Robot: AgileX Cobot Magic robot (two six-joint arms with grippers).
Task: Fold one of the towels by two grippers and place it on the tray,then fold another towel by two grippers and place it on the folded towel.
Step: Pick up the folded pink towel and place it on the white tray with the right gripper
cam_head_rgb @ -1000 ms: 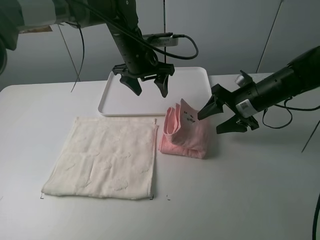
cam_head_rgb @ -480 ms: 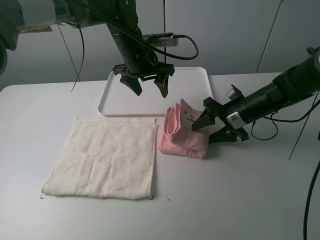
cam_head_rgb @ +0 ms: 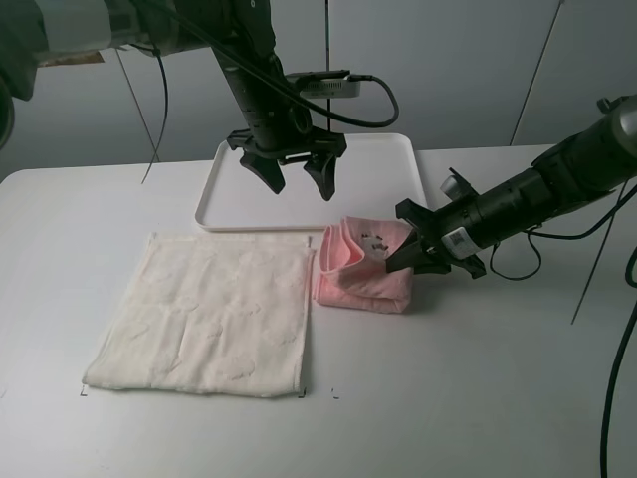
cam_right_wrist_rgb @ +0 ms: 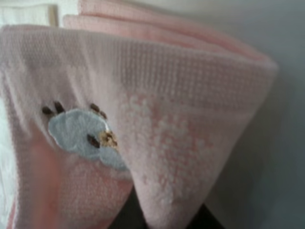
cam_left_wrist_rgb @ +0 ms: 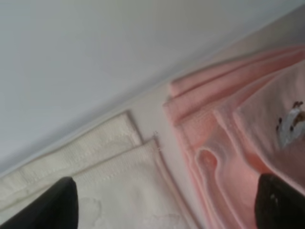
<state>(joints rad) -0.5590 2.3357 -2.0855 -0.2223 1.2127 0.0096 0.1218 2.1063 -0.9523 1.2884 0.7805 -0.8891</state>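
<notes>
A folded pink towel (cam_head_rgb: pixel 360 267) lies on the white table just in front of the white tray (cam_head_rgb: pixel 381 159). It fills the right wrist view (cam_right_wrist_rgb: pixel 157 109), where an embroidered patch shows. A cream towel (cam_head_rgb: pixel 204 314) lies flat to its left. My right gripper (cam_head_rgb: pixel 410 256) is low at the pink towel's right edge, jaws closed on the edge. My left gripper (cam_head_rgb: pixel 299 187) hangs open and empty above the tray's front rim. Its wrist view shows both towels' near corners, pink (cam_left_wrist_rgb: pixel 238 124) and cream (cam_left_wrist_rgb: pixel 109 191).
The tray holds nothing. Black cables (cam_head_rgb: pixel 363 100) hang behind the left arm above the tray. Small marks (cam_head_rgb: pixel 333 393) sit on the table in front of the towels. Bare table lies to the front and right.
My right gripper has moved left and down onto the pink towel's right edge. The towel's upright flap has been lowered but not flattened. My left gripper has barely moved.
</notes>
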